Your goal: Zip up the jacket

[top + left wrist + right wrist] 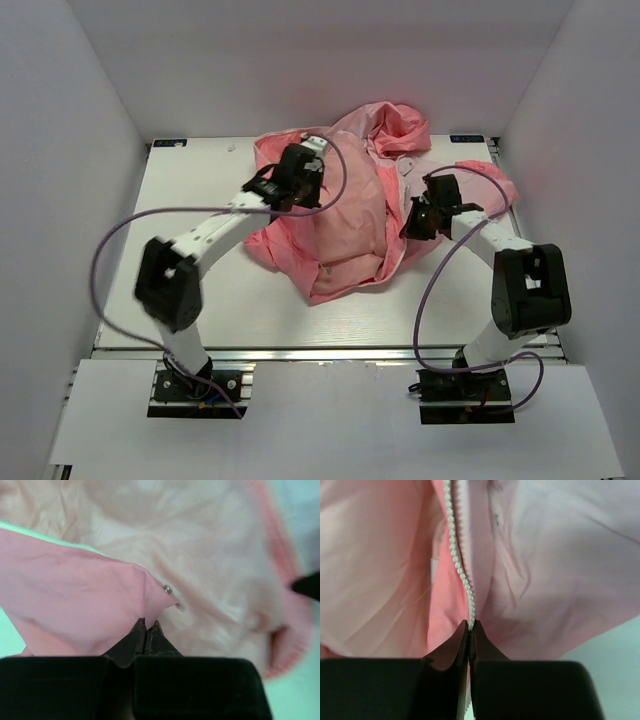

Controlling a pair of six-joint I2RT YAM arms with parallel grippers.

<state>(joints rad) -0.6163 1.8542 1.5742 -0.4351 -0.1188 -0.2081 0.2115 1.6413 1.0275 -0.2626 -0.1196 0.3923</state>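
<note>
Right wrist: right gripper point(470, 629) clamped on jacket point(380, 580) zipper point(453, 555) edge; left gripper point(146, 629) closed, seemingly pinching jacket fold.

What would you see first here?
A big crumpled pink jacket lies heaped on the white table, toward the far side. The left gripper pinches a fold of pink cloth on the heap's left side. The right gripper is shut on the white zipper on the right side.
</note>
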